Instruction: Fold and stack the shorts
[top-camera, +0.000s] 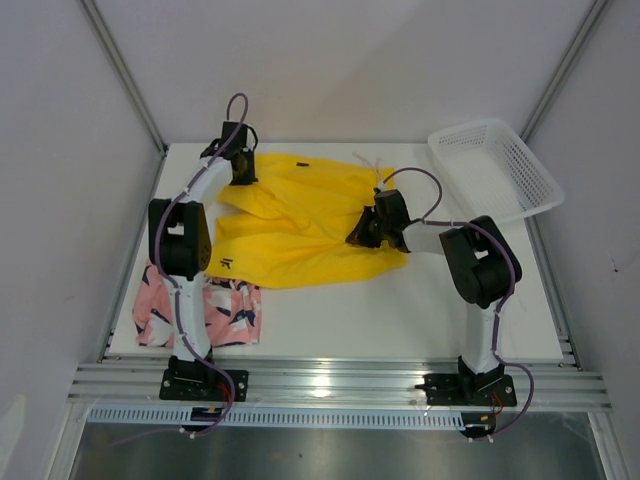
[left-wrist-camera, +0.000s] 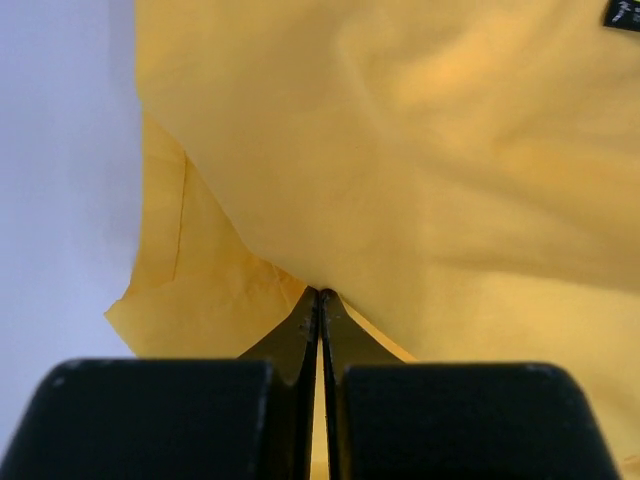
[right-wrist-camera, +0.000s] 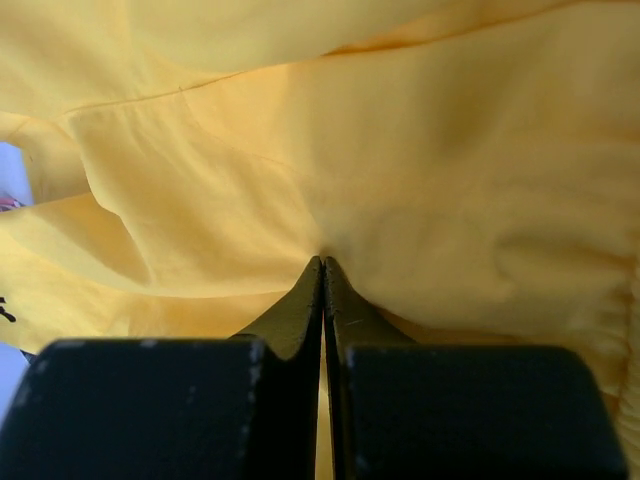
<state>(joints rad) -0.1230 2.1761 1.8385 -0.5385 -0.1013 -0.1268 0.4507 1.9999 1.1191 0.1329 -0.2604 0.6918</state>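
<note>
Tabletop (top-camera: 400, 310) is white between grey walls (top-camera: 350, 60); left pincer (left-wrist-camera: 320, 292) and right pincer (right-wrist-camera: 322, 260) clamp yellow shorts (top-camera: 300, 220).

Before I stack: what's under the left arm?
The pink shorts, crossed by the arm; the strip beneath it is hidden. Farther back, the yellow shorts.

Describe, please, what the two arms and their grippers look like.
The left arm and right arm both have white tubular links joined by chunky black joints, on black base plates. A thin purple cable runs along each. The left gripper and right gripper are black and blocky, each with two fingers tapering to thin tips. No markings show.
</note>
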